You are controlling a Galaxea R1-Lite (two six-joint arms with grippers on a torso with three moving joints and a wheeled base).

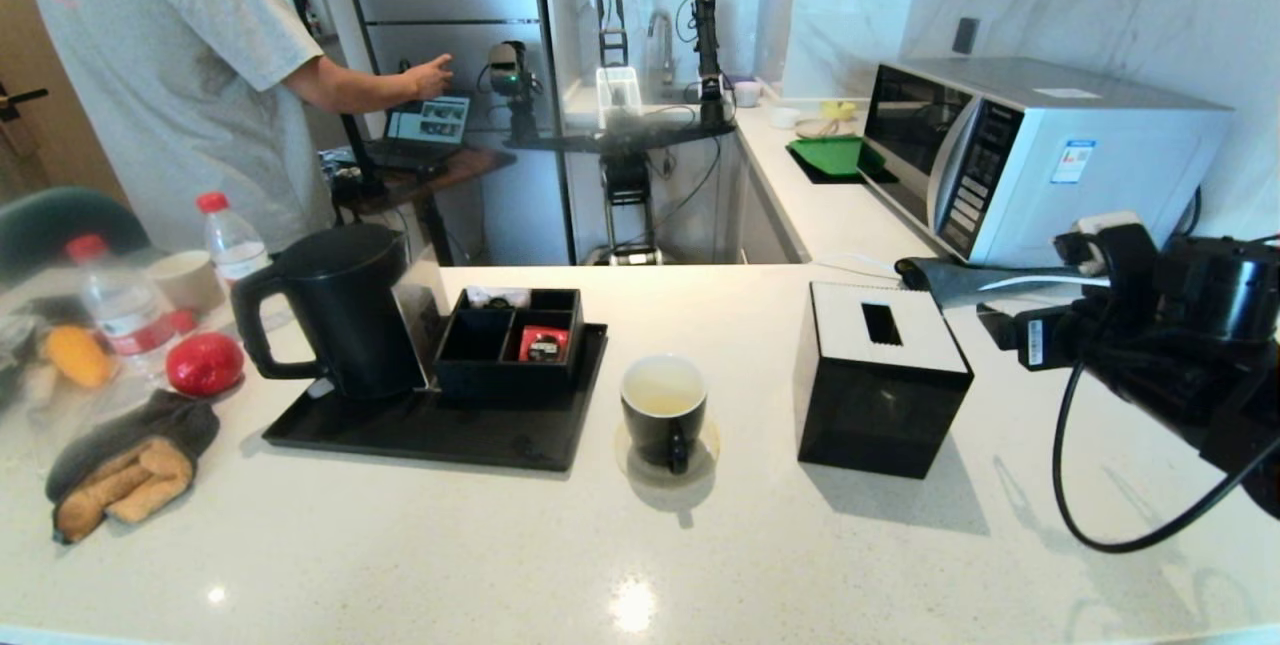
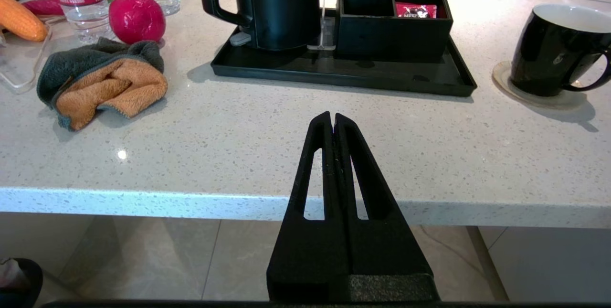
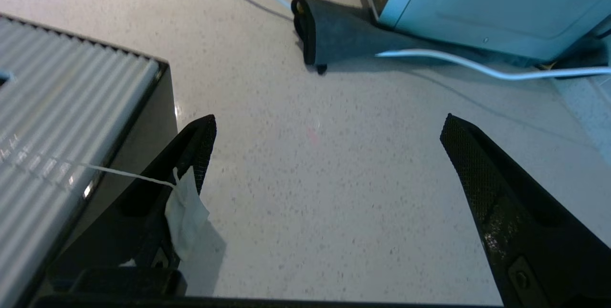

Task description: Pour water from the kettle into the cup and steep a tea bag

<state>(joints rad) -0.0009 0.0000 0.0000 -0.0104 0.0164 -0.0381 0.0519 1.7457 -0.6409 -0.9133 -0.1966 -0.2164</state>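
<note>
The black kettle (image 1: 345, 315) stands upright on a black tray (image 1: 420, 435), lid down. To its right the black cup (image 1: 655, 437) sits on a round coaster, with faintly yellowish water (image 1: 662, 393) inside. My right gripper (image 3: 327, 124) hovers open over bare counter, between the tissue box (image 3: 62, 107) and the microwave. A small pale bag on a thin string, seemingly the tea bag (image 3: 186, 215), clings to one finger, unpinched; its string trails over the box lid. My left gripper (image 2: 332, 118) is shut and empty at the counter's front edge, facing the tray and the cup (image 2: 549, 59).
A black divided box (image 1: 510, 345) with a red packet (image 1: 543, 343) shares the tray. The black tissue box (image 1: 880, 395) stands right of the cup. Behind it lie a black mitt (image 1: 930, 277), a white cable and the microwave (image 1: 1040, 155). At the left are a cloth (image 1: 125, 465), bottles, red fruit and a person.
</note>
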